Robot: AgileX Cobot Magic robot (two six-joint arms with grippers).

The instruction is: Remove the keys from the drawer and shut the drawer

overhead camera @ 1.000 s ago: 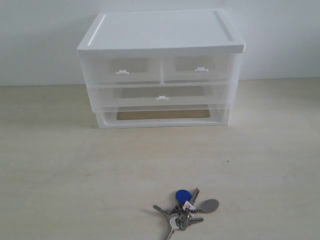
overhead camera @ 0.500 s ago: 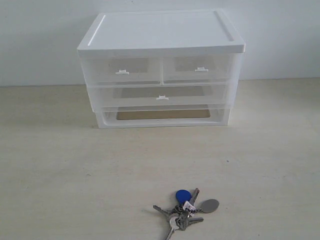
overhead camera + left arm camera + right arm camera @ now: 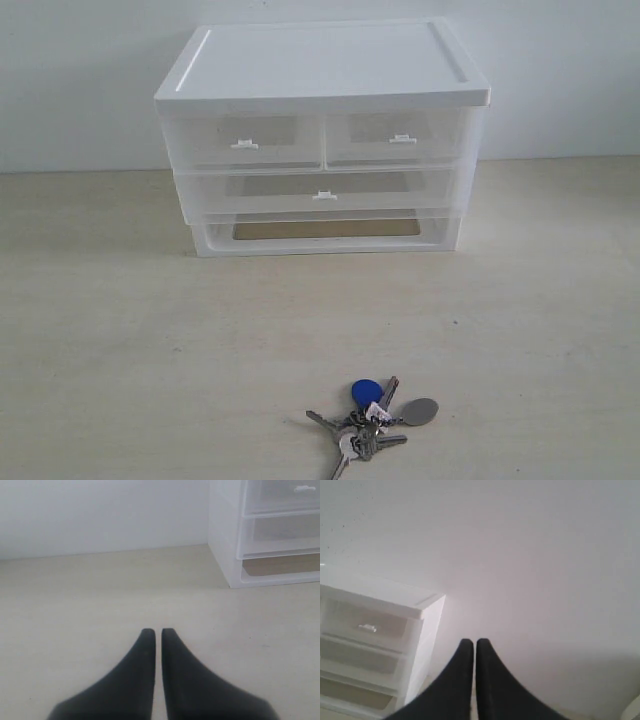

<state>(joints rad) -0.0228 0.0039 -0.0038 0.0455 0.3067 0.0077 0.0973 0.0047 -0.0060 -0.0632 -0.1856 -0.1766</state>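
Observation:
The keys (image 3: 368, 417), silver on a ring with a round blue fob and a grey oval tag, lie on the table near the front edge in the exterior view. The wide translucent drawer (image 3: 322, 190) with its small white tab handle sits pushed into the white cabinet, flush with the front. Neither arm shows in the exterior view. My left gripper (image 3: 155, 632) is shut with nothing in it, well above bare table, the cabinet's corner (image 3: 225, 555) some way off. My right gripper (image 3: 473, 643) is shut and empty, pointing at the white wall beside the cabinet (image 3: 427, 615).
Two half-width translucent drawers (image 3: 243, 140) sit above the wide one, both pushed in. Below it is a frosted open-fronted base frame (image 3: 325, 232). A white lid (image 3: 320, 60) tops the cabinet, which stands against a white wall. The pale wooden tabletop (image 3: 150, 350) spreads in front.

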